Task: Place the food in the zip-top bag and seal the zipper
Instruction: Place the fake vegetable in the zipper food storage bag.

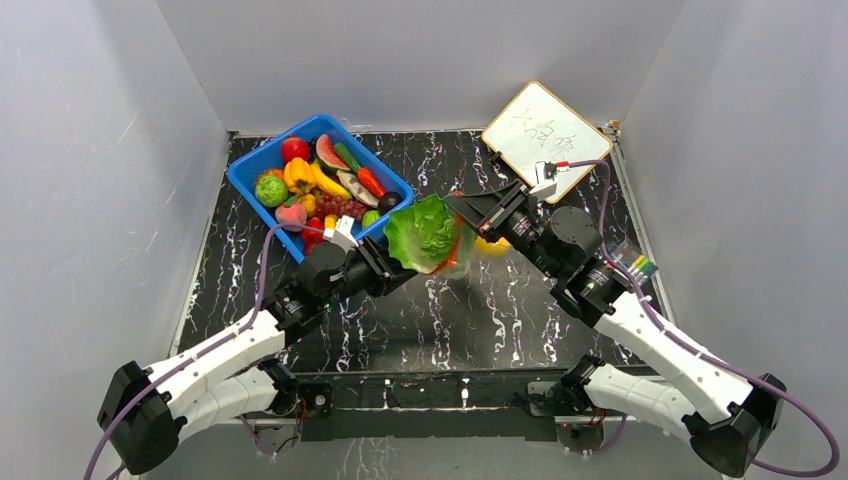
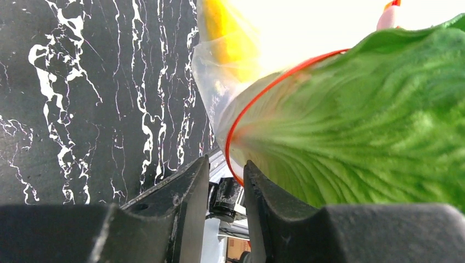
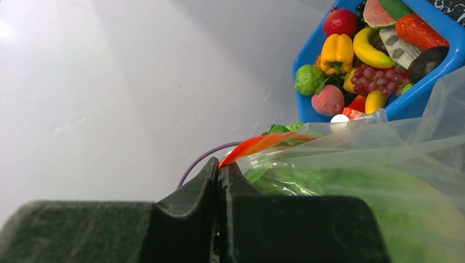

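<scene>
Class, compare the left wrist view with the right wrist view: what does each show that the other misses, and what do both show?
Only the left wrist: the left fingers, slightly apart with the bag's zipper edge showing between them, and a broad stretch of black marbled table; the right wrist catches just a corner. Only the right wrist: the blue bin of toy food, and the right fingers shut on the zipper. Both: the clear zip-top bag, its red-orange zipper and the green lettuce.
</scene>
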You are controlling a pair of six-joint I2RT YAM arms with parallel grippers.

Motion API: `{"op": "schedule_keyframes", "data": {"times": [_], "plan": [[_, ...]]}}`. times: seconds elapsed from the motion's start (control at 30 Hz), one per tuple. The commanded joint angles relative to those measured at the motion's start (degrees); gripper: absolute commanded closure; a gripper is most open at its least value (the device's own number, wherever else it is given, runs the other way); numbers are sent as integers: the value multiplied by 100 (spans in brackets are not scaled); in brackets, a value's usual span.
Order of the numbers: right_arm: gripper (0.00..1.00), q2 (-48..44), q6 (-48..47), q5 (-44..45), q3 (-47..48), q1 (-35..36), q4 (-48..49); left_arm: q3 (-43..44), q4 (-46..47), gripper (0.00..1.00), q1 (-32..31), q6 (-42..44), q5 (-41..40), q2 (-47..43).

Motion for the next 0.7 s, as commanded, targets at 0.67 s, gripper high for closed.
{"op": "schedule_keyframes", "data": {"times": [0.67], "plan": [[100,-430,194,-171,-447,-19,421,-88,1776,100,319,23,892,795]]}}
